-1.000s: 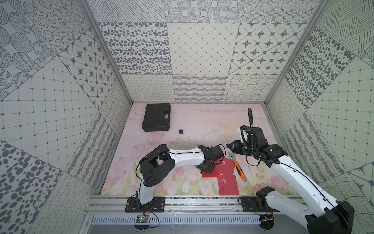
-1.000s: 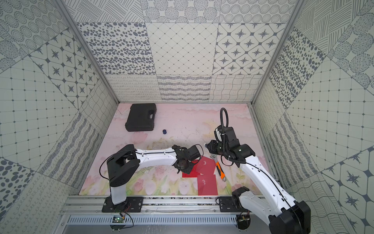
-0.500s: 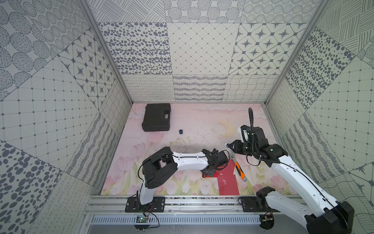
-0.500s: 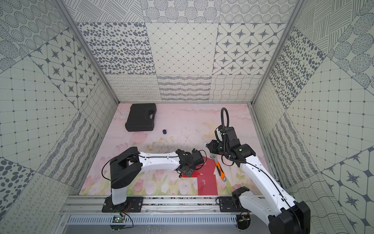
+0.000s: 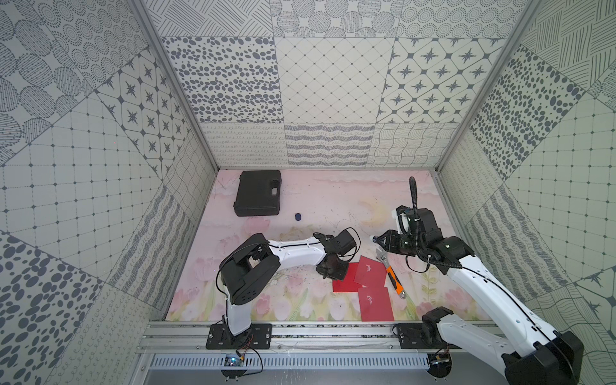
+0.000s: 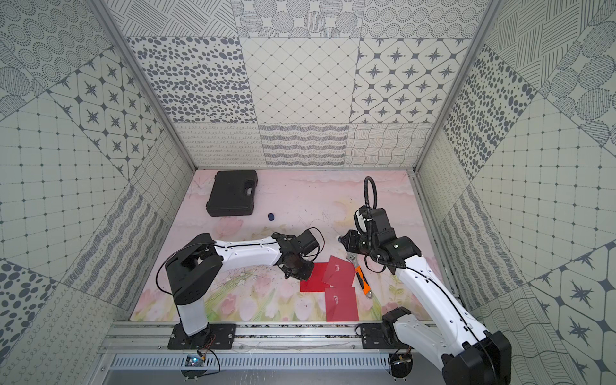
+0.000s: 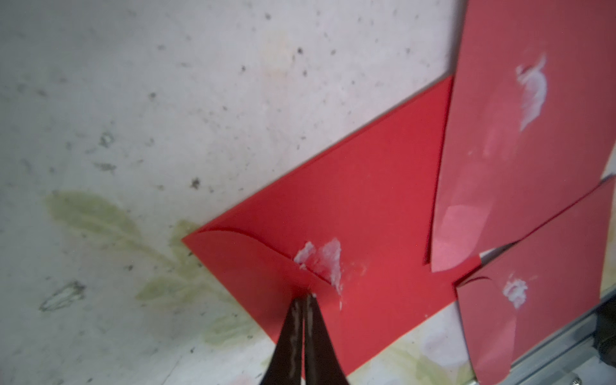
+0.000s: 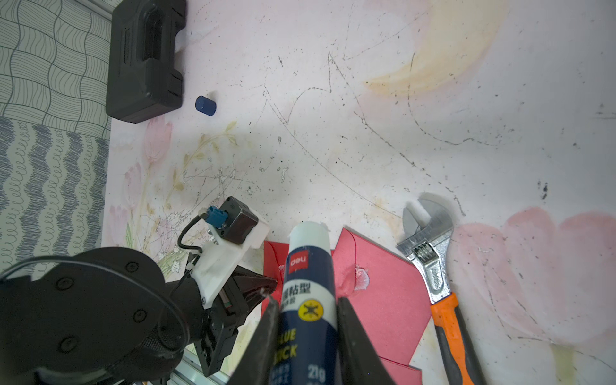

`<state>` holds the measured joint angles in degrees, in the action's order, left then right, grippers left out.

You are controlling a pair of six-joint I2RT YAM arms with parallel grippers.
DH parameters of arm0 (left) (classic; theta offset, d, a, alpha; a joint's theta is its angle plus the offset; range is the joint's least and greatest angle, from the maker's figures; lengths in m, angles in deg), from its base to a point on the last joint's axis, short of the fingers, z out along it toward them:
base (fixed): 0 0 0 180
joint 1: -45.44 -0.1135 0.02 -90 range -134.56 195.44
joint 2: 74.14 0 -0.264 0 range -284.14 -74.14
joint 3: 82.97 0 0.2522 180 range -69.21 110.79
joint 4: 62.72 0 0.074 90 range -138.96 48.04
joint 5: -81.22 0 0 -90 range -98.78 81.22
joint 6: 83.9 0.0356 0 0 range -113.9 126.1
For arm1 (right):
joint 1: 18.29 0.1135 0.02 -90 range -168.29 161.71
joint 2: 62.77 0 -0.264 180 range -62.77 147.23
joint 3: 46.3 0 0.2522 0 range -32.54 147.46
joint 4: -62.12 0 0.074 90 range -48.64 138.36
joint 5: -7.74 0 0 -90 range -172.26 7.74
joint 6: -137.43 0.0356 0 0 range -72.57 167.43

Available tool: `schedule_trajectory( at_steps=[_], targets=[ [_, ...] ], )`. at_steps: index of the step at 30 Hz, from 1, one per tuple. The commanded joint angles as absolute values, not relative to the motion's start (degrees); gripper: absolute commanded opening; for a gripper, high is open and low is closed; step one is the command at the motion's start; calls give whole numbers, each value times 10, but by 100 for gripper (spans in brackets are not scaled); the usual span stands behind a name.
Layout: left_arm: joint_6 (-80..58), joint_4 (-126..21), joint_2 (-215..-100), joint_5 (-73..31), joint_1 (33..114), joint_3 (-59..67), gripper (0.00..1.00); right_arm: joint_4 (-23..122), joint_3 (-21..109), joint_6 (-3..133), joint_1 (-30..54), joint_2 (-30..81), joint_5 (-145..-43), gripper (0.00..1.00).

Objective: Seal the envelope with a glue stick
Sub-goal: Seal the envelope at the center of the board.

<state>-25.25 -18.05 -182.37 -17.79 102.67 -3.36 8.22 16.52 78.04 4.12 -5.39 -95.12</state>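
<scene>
Envelope flap may pop up if the left end effector, tips together, slips; the right end effector clamps the glue stick.

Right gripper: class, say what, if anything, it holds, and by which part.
The right gripper holds the glue stick by its blue-labelled barrel, clamped from both sides; the uncapped white end juts out in front.

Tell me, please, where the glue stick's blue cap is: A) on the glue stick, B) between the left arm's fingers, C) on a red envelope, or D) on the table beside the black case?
D: the blue cap lies on the table beside the black case, while the glue stick between the right fingers shows a bare white tip.
</scene>
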Motion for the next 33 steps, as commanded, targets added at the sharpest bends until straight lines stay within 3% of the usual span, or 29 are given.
schedule_trajectory(
  at_steps=[1, 8, 16, 25, 29, 33],
  targets=[
    [-256, -86, -1878, -149, 1024, -62, 11, 94, 185, 779, 38, -50, -957, 0],
    [-294, -32, -1887, -70, 1045, -38, 15, 97, 183, 776, 39, -48, -962, 0],
    [-333, 64, -1941, 20, 1095, 16, 11, 90, 180, 764, 39, -59, -966, 0],
    [-353, 91, -1966, 43, 1122, 23, 13, 83, 178, 753, 38, -69, -968, 0],
    [-341, 73, -1922, 49, 1115, 13, 18, 84, 184, 755, 38, -73, -963, 0],
    [-319, 7, -1820, -10, 1073, -10, 25, 97, 190, 757, 39, -81, -955, 0]
  ],
)
